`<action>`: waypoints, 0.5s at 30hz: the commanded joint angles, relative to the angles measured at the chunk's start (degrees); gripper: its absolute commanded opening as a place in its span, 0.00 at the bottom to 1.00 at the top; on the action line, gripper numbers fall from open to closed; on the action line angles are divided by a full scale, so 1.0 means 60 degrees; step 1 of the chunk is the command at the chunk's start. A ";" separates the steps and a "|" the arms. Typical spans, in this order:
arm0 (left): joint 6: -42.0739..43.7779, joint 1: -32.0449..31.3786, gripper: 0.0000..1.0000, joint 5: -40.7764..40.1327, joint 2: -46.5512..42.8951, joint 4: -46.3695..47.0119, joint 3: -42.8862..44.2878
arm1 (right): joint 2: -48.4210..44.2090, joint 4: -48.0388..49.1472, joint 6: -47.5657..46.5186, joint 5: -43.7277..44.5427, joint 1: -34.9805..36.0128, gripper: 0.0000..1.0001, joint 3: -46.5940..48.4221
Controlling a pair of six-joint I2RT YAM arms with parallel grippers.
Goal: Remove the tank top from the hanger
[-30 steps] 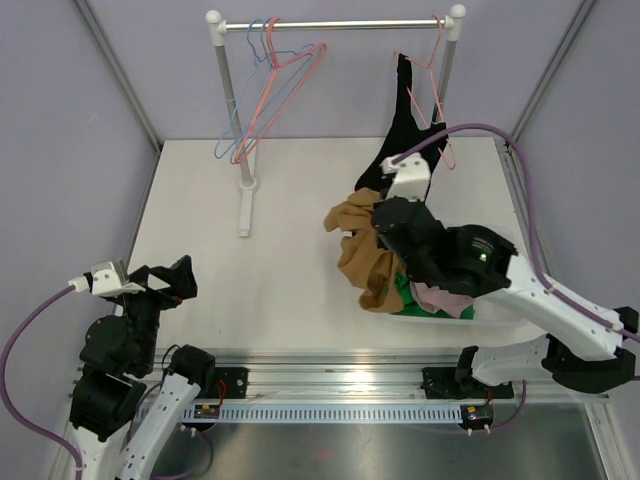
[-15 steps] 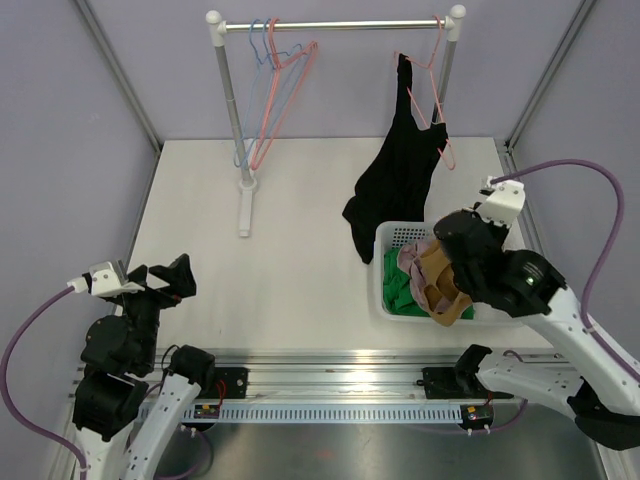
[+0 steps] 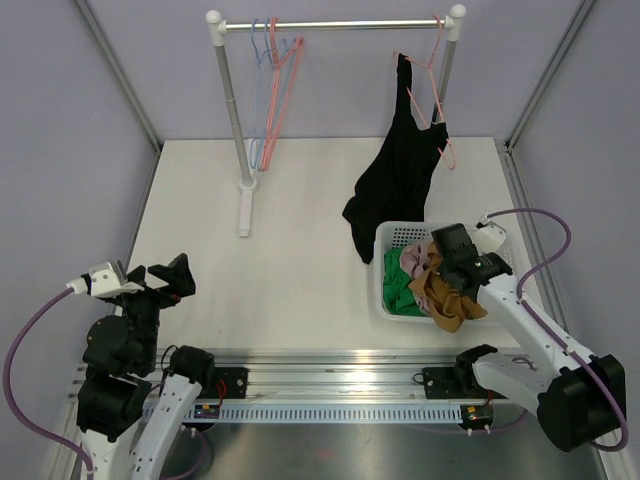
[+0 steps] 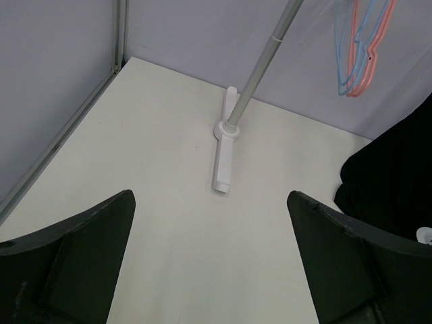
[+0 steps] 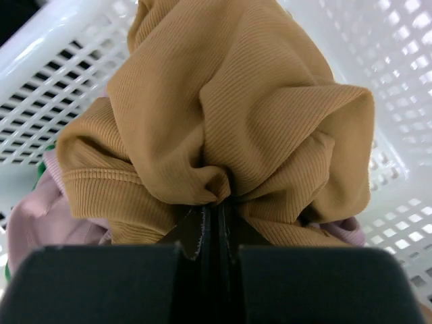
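Observation:
A black tank top (image 3: 400,170) hangs from a pink hanger (image 3: 446,150) at the right end of the rail, its hem draping down beside a white basket (image 3: 400,235). My right gripper (image 3: 443,283) sits over that basket, shut on a bunched tan ribbed garment (image 3: 447,303). In the right wrist view the gripper (image 5: 217,206) pinches the tan garment (image 5: 236,108) tight above the basket's mesh (image 5: 54,81). My left gripper (image 3: 165,278) hovers at the near left, open and empty (image 4: 209,202). The black tank top (image 4: 391,169) shows at the left wrist view's right edge.
The rail (image 3: 330,24) rests on two grey posts; the left post (image 3: 235,110) stands on a foot (image 3: 245,210). Spare pink and blue hangers (image 3: 272,80) hang at the rail's left end. Green clothes (image 3: 400,290) and a pink piece (image 3: 412,262) lie in the basket.
My right arm swung the tan garment from left of the basket rightward, then drew in and lowered it over the basket. The spare hangers swung back toward the post. The left arm stayed put.

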 commanded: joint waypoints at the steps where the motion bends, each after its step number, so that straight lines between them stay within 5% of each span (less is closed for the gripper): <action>1: 0.0086 0.0053 0.99 0.0168 -0.0007 0.0514 0.0005 | 0.0367 0.1044 0.0848 -0.1345 -0.0701 0.00 -0.0049; 6: 0.0027 0.0053 0.99 0.0051 -0.0154 0.0426 0.0020 | 0.1554 0.0693 0.0234 -0.1800 -0.1011 0.00 0.0434; 9: 0.0012 0.0053 0.99 0.0109 -0.0154 0.0367 0.0035 | 0.1205 0.0036 -0.0279 -0.1116 -0.1011 0.10 0.0932; 11: -0.0002 0.0053 0.99 0.0168 -0.0125 0.0338 0.0049 | 0.0651 -0.0419 -0.0587 -0.0791 -0.1011 0.38 0.1327; 12: -0.0003 0.0053 0.99 0.0197 -0.0096 0.0323 0.0049 | 0.0473 -0.0580 -0.0646 -0.0543 -0.1011 0.63 0.1618; 13: -0.0017 0.0053 0.99 0.0212 0.0006 0.0323 0.0064 | 0.0326 -0.0857 -0.0777 -0.0439 -0.0997 0.77 0.1781; 15: -0.0032 0.0053 0.99 0.0197 0.0066 0.0294 0.0079 | 0.0003 -0.1210 -0.0910 -0.0161 -0.1011 0.83 0.2394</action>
